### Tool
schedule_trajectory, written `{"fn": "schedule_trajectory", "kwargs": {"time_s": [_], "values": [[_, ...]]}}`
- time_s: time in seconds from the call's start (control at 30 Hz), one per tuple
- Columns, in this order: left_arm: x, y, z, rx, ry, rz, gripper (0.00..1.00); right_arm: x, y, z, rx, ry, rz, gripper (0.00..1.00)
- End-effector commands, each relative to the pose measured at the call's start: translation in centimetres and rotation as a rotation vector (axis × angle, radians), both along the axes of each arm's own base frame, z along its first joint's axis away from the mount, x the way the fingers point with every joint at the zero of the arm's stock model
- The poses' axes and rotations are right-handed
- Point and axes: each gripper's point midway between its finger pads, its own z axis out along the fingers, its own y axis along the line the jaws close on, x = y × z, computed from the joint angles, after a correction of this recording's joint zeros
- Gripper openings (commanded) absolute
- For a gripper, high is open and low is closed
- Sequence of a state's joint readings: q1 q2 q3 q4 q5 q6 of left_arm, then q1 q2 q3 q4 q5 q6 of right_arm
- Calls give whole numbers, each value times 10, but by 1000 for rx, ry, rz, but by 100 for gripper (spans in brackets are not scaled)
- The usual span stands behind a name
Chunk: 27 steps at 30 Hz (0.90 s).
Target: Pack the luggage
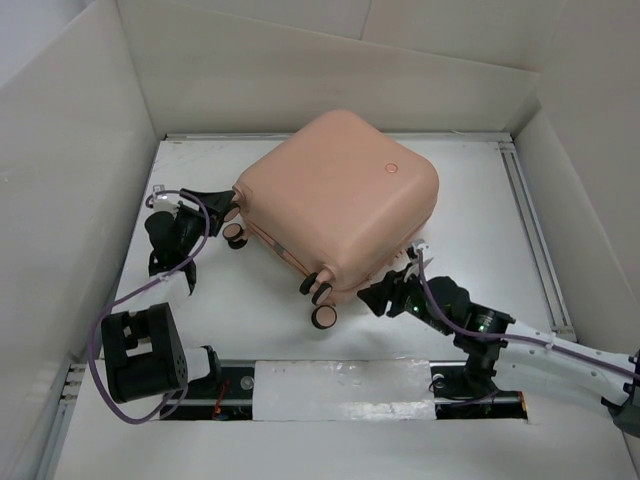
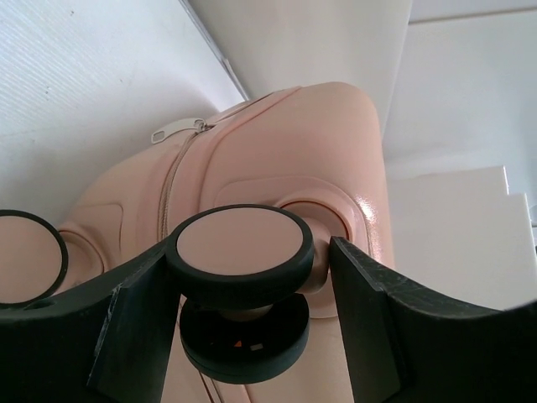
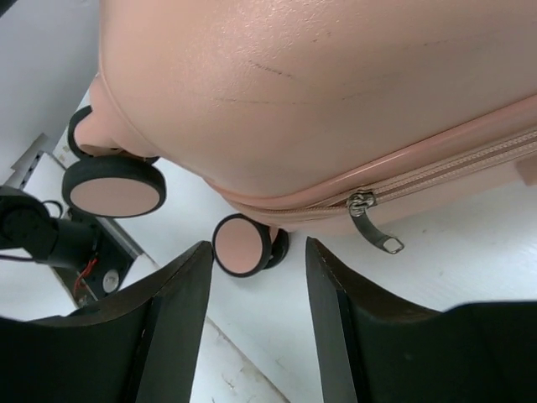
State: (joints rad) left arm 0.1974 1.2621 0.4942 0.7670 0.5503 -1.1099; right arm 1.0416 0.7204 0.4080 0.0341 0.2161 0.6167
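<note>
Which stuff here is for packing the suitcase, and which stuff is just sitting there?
For the job: peach-pink suitcase, its wheel, its zipper pull, left gripper, right gripper.
Just there: white table, white walls, purple cable.

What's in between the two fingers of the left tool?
A wheel of the pink luggage sits between the left tool's fingers, with a small gap beside one finger. The left wrist view shows it.

left fingers [image 2: 134, 336] parted, right fingers [image 3: 176, 323] parted (both well above the table)
</note>
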Motion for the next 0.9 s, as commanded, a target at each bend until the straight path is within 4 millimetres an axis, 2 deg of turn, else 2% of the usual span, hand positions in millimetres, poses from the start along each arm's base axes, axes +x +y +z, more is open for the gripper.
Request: {"fn": "schedule_trajectory", "kwargs": {"time_s": [0.0,0.03,0.07,0.23,0.27,0.33,0.43,0.47,0.5,0.57,0.6,0.67,0.8,0.87], "values": [[-3,-10,32,14,-139,-56,18,17,-8,9,-12,-75,-71,54],[-4,-11,32,13,-139,-67,6,18,-8,5,-36,-82,-66,54],[-3,-11,36,15,-148,-67,0,21,-9,10,-29,-87,-77,54],[-4,-14,50,17,-153,-87,0,39,-21,-5,-111,-100,-129,54],[-6,-14,48,23,-142,-87,0,40,-21,-12,-138,-89,-117,54],[-6,-18,61,48,-167,-108,0,43,-20,-14,-151,-87,-109,54],[-6,-19,68,59,-169,-118,0,52,-21,-18,-169,-94,-97,55],[-7,-21,66,56,-161,-129,0,55,-19,-14,-165,-106,-91,55],[-7,-21,66,56,-161,-129,0,55,-18,-21,-178,-87,-76,55],[-10,-23,70,33,-160,-140,0,52,-11,-23,-172,-89,-15,55],[-12,-25,72,26,-166,-150,0,55,-8,-19,-164,-96,-16,54],[-15,-27,78,18,-181,-164,0,58,-7,-25,-174,-82,-13,49],[-21,-31,86,1,-192,-183,0,55,1,-26,-147,-95,35,36],[-24,-32,93,6,-213,-183,0,54,4,-17,-119,-116,47,33]]}}
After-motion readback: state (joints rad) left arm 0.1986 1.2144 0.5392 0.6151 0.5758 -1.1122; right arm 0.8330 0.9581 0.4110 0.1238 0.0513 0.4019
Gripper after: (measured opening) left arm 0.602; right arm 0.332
